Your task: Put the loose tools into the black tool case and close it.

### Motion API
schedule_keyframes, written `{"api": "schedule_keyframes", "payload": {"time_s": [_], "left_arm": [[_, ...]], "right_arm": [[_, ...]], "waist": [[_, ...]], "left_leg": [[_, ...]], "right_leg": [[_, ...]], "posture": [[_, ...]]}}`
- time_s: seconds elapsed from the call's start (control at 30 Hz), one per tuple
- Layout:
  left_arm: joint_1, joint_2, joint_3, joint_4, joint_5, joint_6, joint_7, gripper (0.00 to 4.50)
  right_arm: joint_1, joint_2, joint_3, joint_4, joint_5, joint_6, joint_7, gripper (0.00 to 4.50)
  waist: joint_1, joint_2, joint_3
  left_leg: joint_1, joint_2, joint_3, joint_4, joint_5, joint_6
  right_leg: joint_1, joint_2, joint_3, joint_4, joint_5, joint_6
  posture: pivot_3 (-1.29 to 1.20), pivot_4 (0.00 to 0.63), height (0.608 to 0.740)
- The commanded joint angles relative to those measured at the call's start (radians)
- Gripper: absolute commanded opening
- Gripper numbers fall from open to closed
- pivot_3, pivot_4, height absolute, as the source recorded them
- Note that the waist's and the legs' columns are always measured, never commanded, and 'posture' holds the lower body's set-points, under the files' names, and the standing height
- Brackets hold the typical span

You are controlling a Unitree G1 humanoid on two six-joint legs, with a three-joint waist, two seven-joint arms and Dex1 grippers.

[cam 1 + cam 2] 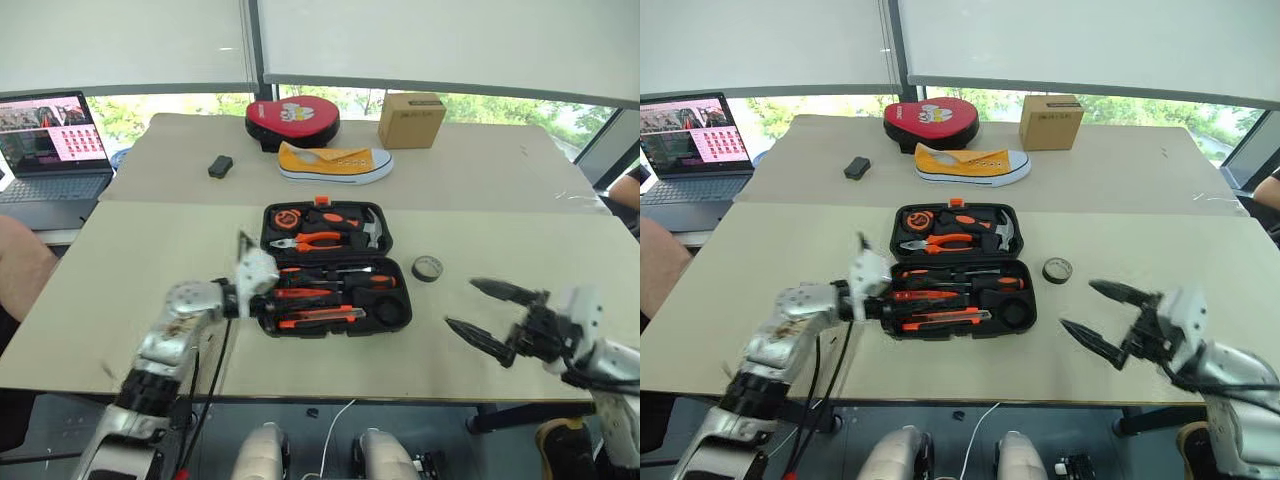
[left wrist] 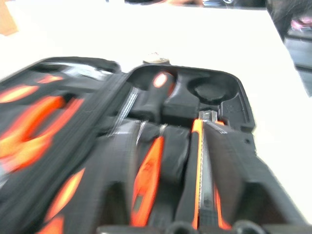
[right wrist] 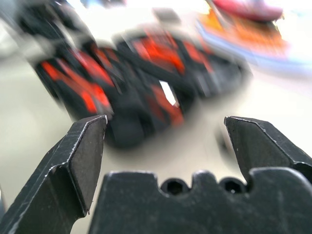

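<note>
The black tool case (image 1: 275, 215) lies open in the middle of the near table. Its far half holds pliers, a hammer and a tape measure. In the near half lie an orange-and-black screwdriver (image 1: 345, 282), the slim orange tester screwdriver (image 2: 146, 180) and the utility knife (image 1: 320, 318); a round recess (image 2: 212, 90) there is empty. The small dark tape roll (image 1: 427, 268) rests on the table just right of the case. My left gripper (image 1: 262, 303) is at the case's near left corner. My right gripper (image 1: 460, 303) hovers open and empty, nearer than the tape roll and to its right.
On the far table are a yellow sneaker (image 1: 335, 160), a round red-and-black pad (image 1: 292, 120), a cardboard box (image 1: 410, 120) and a small black object (image 1: 220, 166). A laptop (image 1: 50, 145) stands at the far left. A person's arm (image 1: 20, 265) shows at the left edge.
</note>
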Motion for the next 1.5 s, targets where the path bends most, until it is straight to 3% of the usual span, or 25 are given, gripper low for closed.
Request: {"api": "schedule_keyframes", "payload": {"time_s": [0.03,0.1,0.13,0.3,0.43,0.57,0.8,0.9,1.1,1.27,1.37,1.5], "left_arm": [[0.056,0.014,0.163,-0.019,-0.124,-0.086,-0.059,3.68],[0.099,0.042,0.219,0.023,-0.142,-0.116,-0.103,4.36],[0.116,0.052,0.234,0.046,-0.144,-0.133,-0.125,4.47],[0.148,0.07,0.228,0.022,-0.186,-0.109,-0.177,4.47],[0.133,0.046,0.189,-0.011,-0.18,-0.103,-0.159,4.47],[0.127,0.009,0.118,-0.058,-0.139,-0.133,-0.139,4.47],[0.133,-0.014,0.091,-0.085,-0.125,-0.147,-0.104,4.47],[0.137,-0.004,0.087,-0.092,-0.125,-0.147,-0.106,4.5],[0.125,0.003,0.081,-0.092,-0.122,-0.151,-0.108,4.5],[0.127,0.006,0.083,-0.095,-0.12,-0.158,-0.115,4.5],[0.14,0.013,0.086,-0.1,-0.121,-0.165,-0.123,4.5],[0.167,0.027,0.084,-0.105,-0.117,-0.175,-0.141,4.5]], "right_arm": [[0.021,-0.006,-0.057,0.063,-0.067,-0.114,-0.02,4.5],[-0.002,-0.045,-0.047,0.088,-0.102,-0.131,-0.014,4.5],[-0.033,-0.063,-0.042,0.095,-0.104,-0.119,-0.016,4.5],[-0.277,-0.204,0.128,0.131,-0.168,-0.016,0.068,4.5],[-0.508,-0.238,0.297,0.21,-0.241,0.04,0.128,4.5],[-0.814,-0.199,0.48,0.379,-0.334,0.125,0.206,4.5],[-1.075,-0.135,0.649,0.696,-0.509,0.052,0.25,4.5],[-1.139,-0.124,0.713,0.792,-0.583,0.048,0.277,3.73],[-1.215,-0.07,0.723,0.93,-0.633,-0.058,0.237,1.7],[-1.219,-0.087,0.695,0.875,-0.605,-0.101,0.306,0.01],[-1.197,-0.109,0.672,0.735,-0.538,-0.042,0.403,0.01],[-1.113,-0.117,0.646,0.383,-0.367,0.289,0.503,0.01]], "waist": [[-0.006,0.002,0.0],[-0.013,0.002,-0.001],[-0.018,0.003,0.0],[-0.025,0.002,0.0],[-0.015,0.001,0.0],[-0.013,0.001,0.001],[-0.01,0.001,0.001],[-0.012,0.001,0.001],[-0.02,0.001,0.001],[-0.022,0.001,0.001],[-0.023,0.003,0.002],[-0.023,0.003,0.002]], "left_leg": [[0.001,0.0,0.001,0.0,0.0,0.0],[0.002,0.0,0.002,0.0,0.0,0.0],[0.003,0.0,0.002,0.0,0.0,0.0],[0.005,0.0,0.003,0.0,0.0,0.0],[0.004,0.0,0.002,0.0,0.0,0.0],[-0.003,-0.001,0.003,0.0,0.0,0.0],[-0.009,-0.002,0.003,-0.001,0.0,0.0],[-0.01,-0.002,0.004,-0.001,0.0,0.0],[-0.01,-0.001,0.004,-0.001,0.0,0.0],[-0.01,-0.001,0.004,-0.001,0.0,0.0],[-0.01,-0.001,0.004,-0.001,0.0,0.0],[-0.01,0.001,0.003,-0.001,0.0,0.0]], "right_leg": [[0.0,0.0,0.001,0.0,0.0,0.0],[0.001,-0.001,0.002,0.0,0.0,0.0],[0.001,-0.001,0.003,0.0,0.0,0.0],[0.002,0.0,0.004,0.0,-0.001,-0.001],[0.001,0.001,0.002,0.0,-0.001,-0.001],[-0.006,0.0,0.004,0.001,0.0,-0.001],[-0.012,0.001,0.002,0.001,0.0,0.0],[-0.013,0.001,0.002,0.001,0.0,0.0],[-0.013,0.001,0.002,0.001,0.0,0.0],[-0.013,0.001,0.002,0.002,0.0,0.0],[-0.013,0.001,0.002,0.002,0.0,0.0],[-0.013,0.001,0.002,0.002,0.0,0.0]], "posture": [[0.0,0.15,0.74],[0.0,0.15,0.74],[0.0,0.15,0.74],[0.0,0.15,0.74],[0.0,0.15,0.74],[0.0,0.15,0.74],[0.0,0.15,0.74],[0.0,0.15,0.74],[0.0,0.15,0.74],[0.0,0.15,0.74],[0.0,0.15,0.74],[0.0,0.15,0.74]]}}
